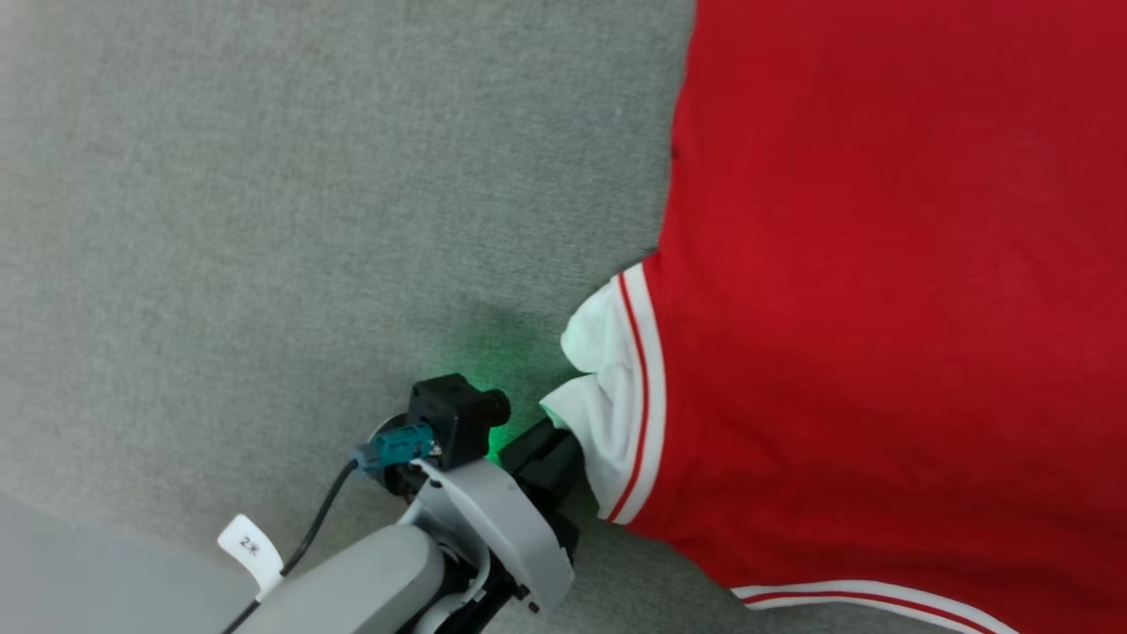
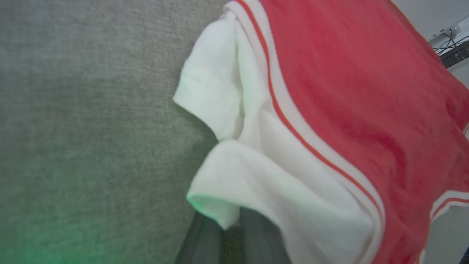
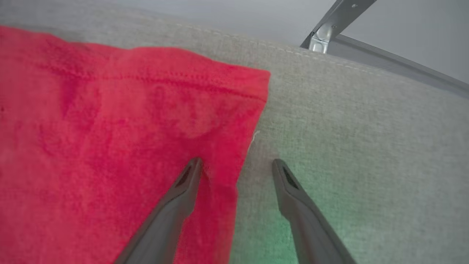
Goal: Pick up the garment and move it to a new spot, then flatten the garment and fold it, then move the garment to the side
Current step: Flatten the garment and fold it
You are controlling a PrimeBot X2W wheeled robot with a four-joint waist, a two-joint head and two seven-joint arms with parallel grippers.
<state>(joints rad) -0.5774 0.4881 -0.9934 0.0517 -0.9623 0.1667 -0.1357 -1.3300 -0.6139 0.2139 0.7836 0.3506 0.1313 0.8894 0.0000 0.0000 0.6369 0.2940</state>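
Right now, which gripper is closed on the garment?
The left gripper, shut on the garment at its white sleeve; the right gripper stands open.

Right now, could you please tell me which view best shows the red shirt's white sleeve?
The left wrist view: the crumpled white sleeve of the red cloth shirt sits close-up mid-frame. The head view shows it smaller; the right wrist view shows a red hem corner.

Garment [image 1: 880,308], red body cut off at the head view's 12, 3 and 6 o'clock edges; left gripper [image 1: 553,453], tips hidden under white sleeve [image 1: 607,414], dark blur at 6 o'clock in left wrist view.
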